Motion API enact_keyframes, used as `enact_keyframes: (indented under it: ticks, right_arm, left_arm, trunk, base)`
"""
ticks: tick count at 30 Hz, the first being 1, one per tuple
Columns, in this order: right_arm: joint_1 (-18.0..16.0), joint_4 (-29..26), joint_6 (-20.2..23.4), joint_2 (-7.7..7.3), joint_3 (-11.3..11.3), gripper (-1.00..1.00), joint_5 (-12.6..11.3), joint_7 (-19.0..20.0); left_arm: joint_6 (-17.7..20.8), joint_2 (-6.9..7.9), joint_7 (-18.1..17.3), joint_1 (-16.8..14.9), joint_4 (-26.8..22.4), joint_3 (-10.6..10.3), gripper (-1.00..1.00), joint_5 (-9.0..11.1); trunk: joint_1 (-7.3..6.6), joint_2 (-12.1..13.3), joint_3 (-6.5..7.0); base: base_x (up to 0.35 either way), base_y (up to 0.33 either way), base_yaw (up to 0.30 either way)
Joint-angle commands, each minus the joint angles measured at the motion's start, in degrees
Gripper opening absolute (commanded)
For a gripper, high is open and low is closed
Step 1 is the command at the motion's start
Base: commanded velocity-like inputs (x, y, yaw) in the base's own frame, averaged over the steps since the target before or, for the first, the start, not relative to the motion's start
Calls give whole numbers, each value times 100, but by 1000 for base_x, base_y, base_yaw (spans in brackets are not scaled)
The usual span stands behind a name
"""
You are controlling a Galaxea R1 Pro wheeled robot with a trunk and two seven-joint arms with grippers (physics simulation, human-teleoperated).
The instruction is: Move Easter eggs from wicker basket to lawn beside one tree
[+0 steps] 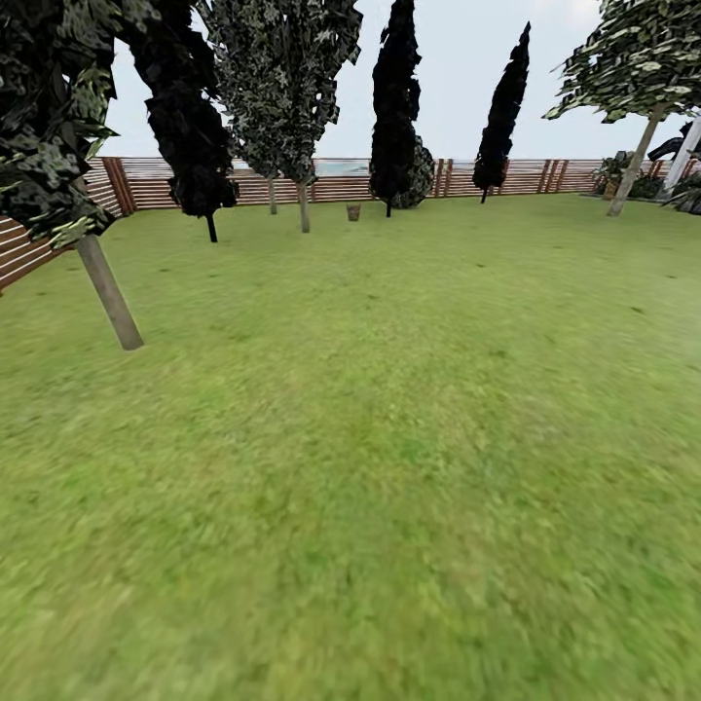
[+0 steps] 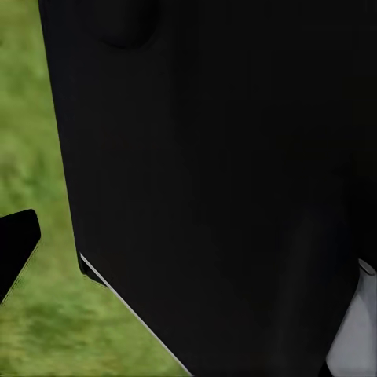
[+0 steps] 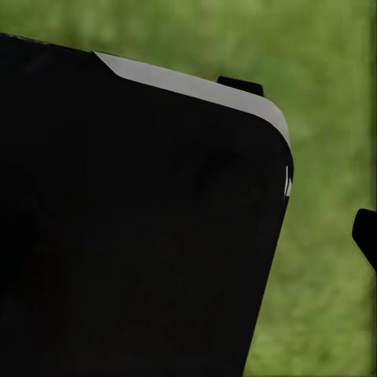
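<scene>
We saw the wicker basket [image 1: 352, 211] far off at twelve o'clock, a small brown bucket shape by the slatted fence [image 1: 146, 183]. We risked misjudging the approach across the mottled lawn [image 1: 389, 438] (the eggs were too distant to make out). A smooth pale trunk [image 1: 109, 292] leaned at ten o'clock. We could not tell either gripper's state.

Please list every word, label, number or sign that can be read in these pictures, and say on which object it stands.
There are none. The head view shows the lawn, the slat fence, the trees and a small distant wicker basket; none carries any lettering. Both wrist views show a black robot body panel over grass, with no label or number on it.
</scene>
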Motion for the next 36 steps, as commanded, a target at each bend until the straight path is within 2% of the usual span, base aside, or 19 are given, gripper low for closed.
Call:
enact_keyframes:
  ticks: [1, 12, 22, 36]
  right_arm:
    - [-3, 3, -13, -1, 8, 100, 20, 2]
    - [-3, 6, -14, -2, 8, 100, 20, 2]
    - [-3, 5, -13, 0, 8, 100, 20, 2]
    - [-3, 1, -13, -1, 8, 100, 20, 2]
  left_arm:
    - [-7, 0, -6, 3, -9, 3, 100, 5]
    - [-7, 0, -6, 3, -9, 3, 100, 5]
    - [-7, 0, -6, 3, -9, 3, 100, 5]
    - [-7, 0, -6, 3, -9, 3, 100, 5]
  trunk:
    - [3, -2, -4]
    - [3, -2, -4]
    - [3, -2, -4]
    - [3, -2, -4]
  base:
    - [327, 0, 0]
    - [327, 0, -7]
    - [327, 0, -157]
    - [327, 0, -5]
